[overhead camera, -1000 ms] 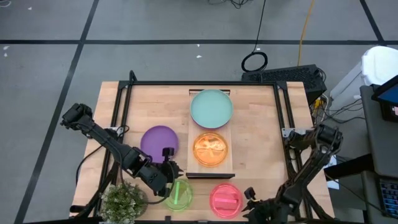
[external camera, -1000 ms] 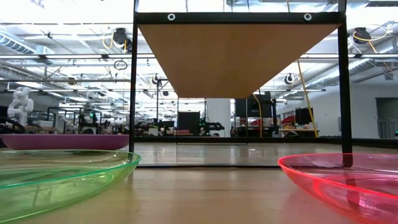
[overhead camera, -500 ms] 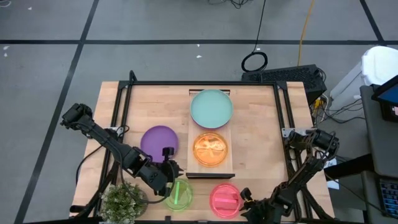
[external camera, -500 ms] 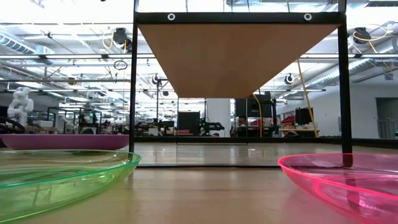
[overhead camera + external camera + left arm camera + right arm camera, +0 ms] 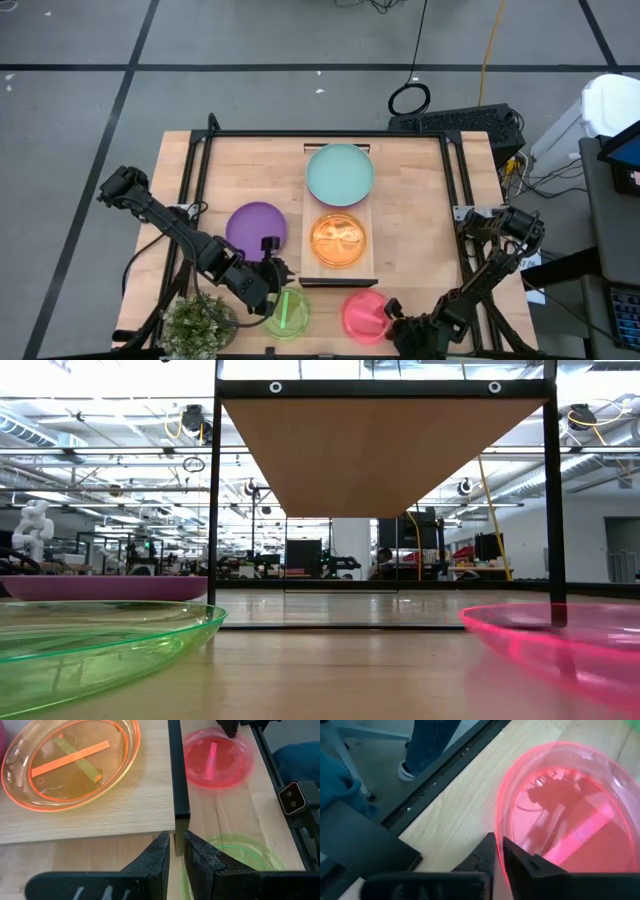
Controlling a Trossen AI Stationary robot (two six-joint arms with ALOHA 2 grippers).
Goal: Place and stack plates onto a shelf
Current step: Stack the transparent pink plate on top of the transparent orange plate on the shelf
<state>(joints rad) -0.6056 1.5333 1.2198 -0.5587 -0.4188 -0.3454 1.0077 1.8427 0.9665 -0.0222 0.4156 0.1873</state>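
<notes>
The pink-red translucent plate sits near the table's near edge, with my right gripper shut on its right rim. The green translucent plate lies flat on the table left of it. My left gripper hovers slightly open just above and beyond the green plate, beside the shelf's near end bar. The shelf carries the orange plate at its near end and the teal plate at its far end. The purple plate rests flat on the table left of the shelf. My right gripper pinches the pink-red plate's rim on the plate's right side, one finger on the inner face and one on the outer. The fingers come slanting down from the table's right. The plate lies about flat.
A potted plant stands at the table's near-left corner, close to my left arm. Dark frame posts hold the shelf above the tabletop. Bare wood lies right of the shelf.
My right gripper has moved down to the pink-red plate. The plate has shifted slightly and shows blurred in the low view. My left arm has kept still.
</notes>
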